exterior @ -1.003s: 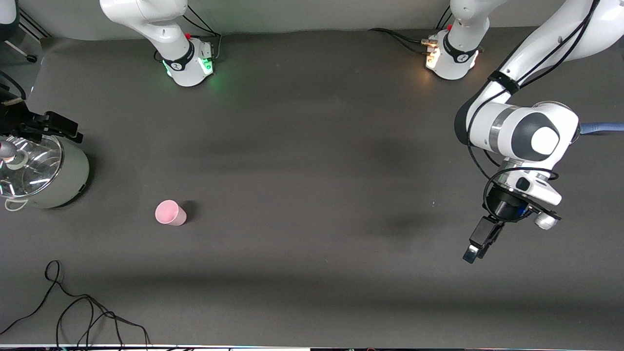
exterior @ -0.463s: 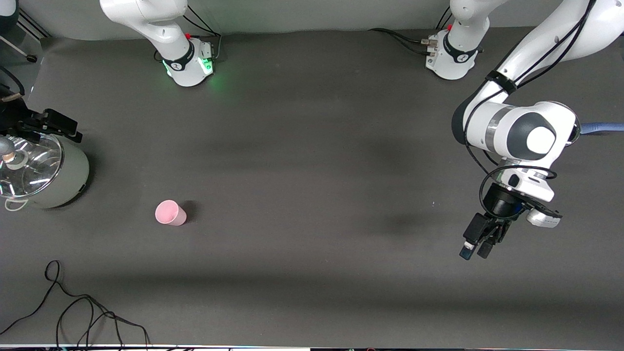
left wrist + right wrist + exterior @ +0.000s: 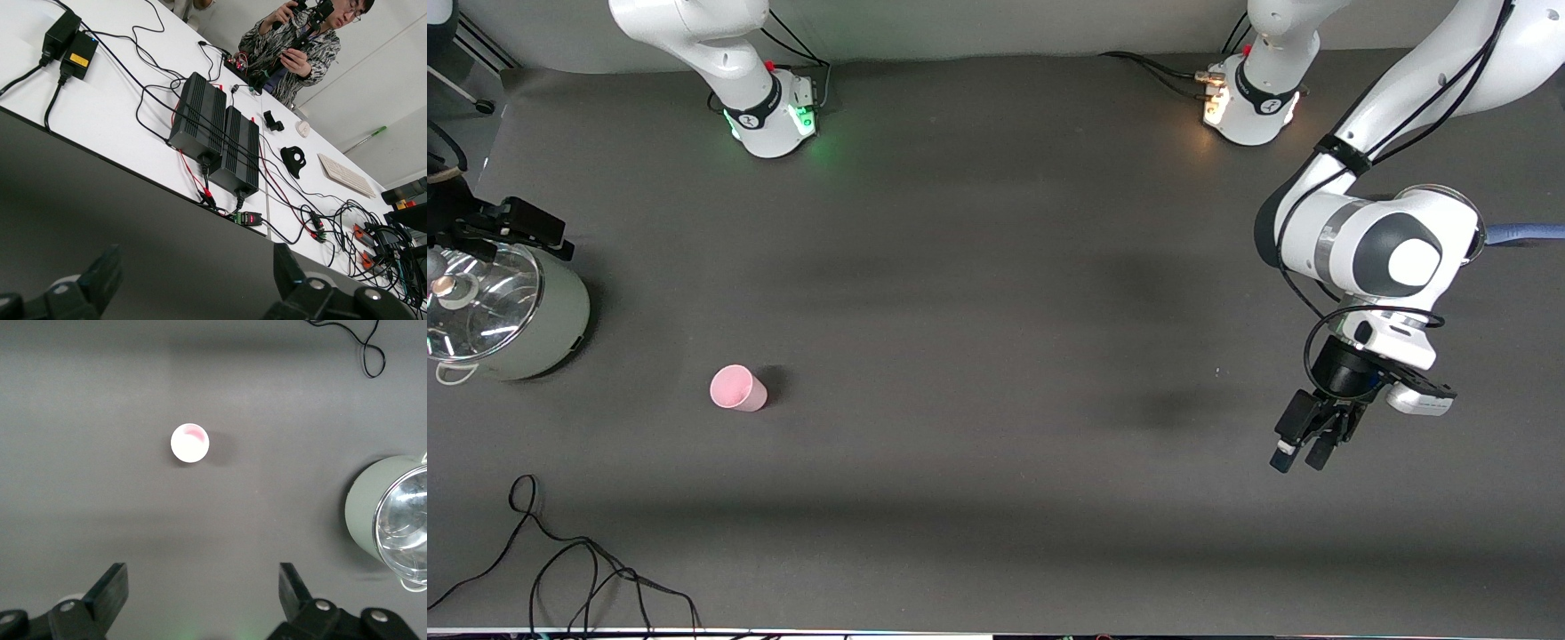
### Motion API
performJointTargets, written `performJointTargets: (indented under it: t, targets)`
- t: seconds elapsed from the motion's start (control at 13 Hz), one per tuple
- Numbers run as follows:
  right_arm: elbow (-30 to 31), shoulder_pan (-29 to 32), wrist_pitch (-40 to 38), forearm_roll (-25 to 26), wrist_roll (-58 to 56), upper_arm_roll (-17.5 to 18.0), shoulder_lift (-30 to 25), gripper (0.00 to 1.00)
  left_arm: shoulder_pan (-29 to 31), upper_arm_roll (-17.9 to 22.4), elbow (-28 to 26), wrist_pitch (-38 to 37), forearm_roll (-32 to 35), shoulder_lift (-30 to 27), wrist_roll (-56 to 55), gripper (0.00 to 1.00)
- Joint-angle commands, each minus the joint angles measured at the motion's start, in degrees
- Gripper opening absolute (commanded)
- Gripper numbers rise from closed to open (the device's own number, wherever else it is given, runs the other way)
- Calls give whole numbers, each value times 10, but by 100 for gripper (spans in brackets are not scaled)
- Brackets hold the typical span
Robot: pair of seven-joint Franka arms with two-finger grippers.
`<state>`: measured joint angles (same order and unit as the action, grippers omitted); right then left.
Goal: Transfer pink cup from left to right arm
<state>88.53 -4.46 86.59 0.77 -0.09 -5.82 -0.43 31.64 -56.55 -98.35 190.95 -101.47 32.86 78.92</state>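
Table (image 3: 996, 293) unchanged; left claw (image 3: 1298, 455) turned, still open.

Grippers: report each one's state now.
Left gripper: open, empty, over bare table at the left arm's end.
Right gripper: open, empty, high above the pink cup.

A small pale-pink plastic tumbler (image 3: 737, 388) is shown on a plain dark-grey matte surface (image 3: 996, 293). A sage-green round pot (image 3: 534, 329) is fitted with a clear glass lid (image 3: 480, 302). Both white arms carry black claws.

Pink cup (image 3: 189, 443) upright on table (image 3: 80, 513), apart from lidded pot (image 3: 390, 517); right claw (image 3: 203, 593) open.
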Motion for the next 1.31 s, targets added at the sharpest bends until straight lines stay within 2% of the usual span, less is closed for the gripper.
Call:
performJointTargets:
  t: [0.0, 0.15, 0.46, 0.62, 0.77, 1.0, 1.23]
  targets:
    - [-15, 1, 0, -2, -5, 2, 8, 100, -6, 13, -12, 2, -13, -28, 5, 100]
    - [-15, 1, 1, -2, -5, 2, 9, 100, -5, 13, -11, -2, -14, -29, -44, 100]
    - [-16, 1, 1, -2, -7, 2, 10, 100, -6, 14, -1, -30, 23, -34, -310, 100]
    - [-16, 1, 1, -2, -9, 2, 10, 100, -7, 23, -5, -59, 56, -54, -471, 100]
    - [-16, 1, 1, -2, -10, 2, 10, 100, -7, 26, -9, -84, 89, -62, -573, 100]
    - [-16, 1, 1, -2, -10, 2, 10, 100, -20, 71, -22, -160, 128, -100, -690, 100]
    - [-16, 1, 1, -3, -10, 2, 10, 100, -36, 121, -57, -243, 149, -145, -717, 100]
